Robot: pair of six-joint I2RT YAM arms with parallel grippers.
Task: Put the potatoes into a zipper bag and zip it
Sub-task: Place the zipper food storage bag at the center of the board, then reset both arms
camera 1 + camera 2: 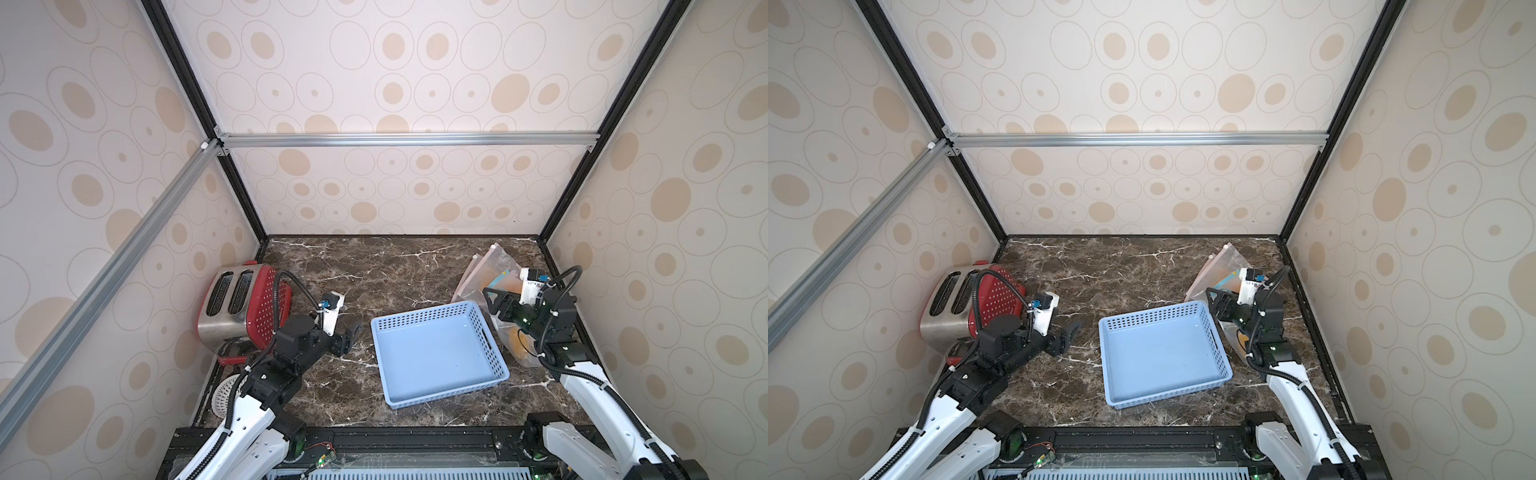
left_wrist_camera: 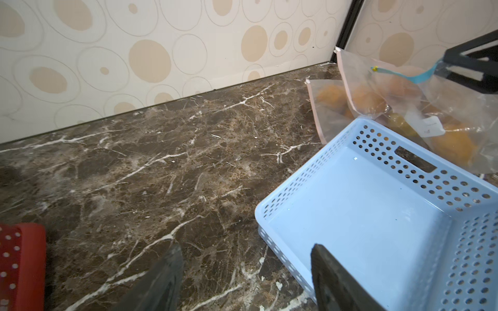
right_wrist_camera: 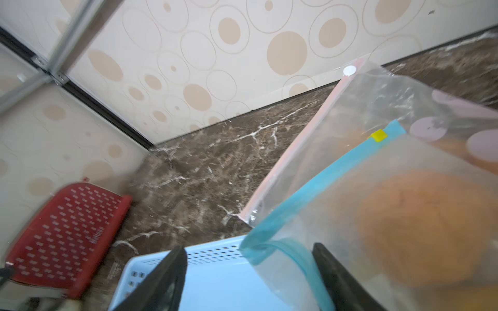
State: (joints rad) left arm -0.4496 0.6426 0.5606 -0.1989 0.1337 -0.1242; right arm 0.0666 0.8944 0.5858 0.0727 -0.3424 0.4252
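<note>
The potatoes (image 3: 420, 229) lay inside the zipper bag (image 3: 363, 188) at the far right of the surface (image 1: 332, 270), beyond the empty blue basket (image 1: 436, 357); filling looked done, and zipping was the step in hand. The right pincer (image 3: 249, 249) moved jaws apart well above the bag's blue zip strip (image 3: 310, 194), clamping nothing; the left pincer (image 2: 246, 249) hung apart and empty beside the basket; the next move likely called for pinching along that strip, should any gap remain.
</note>
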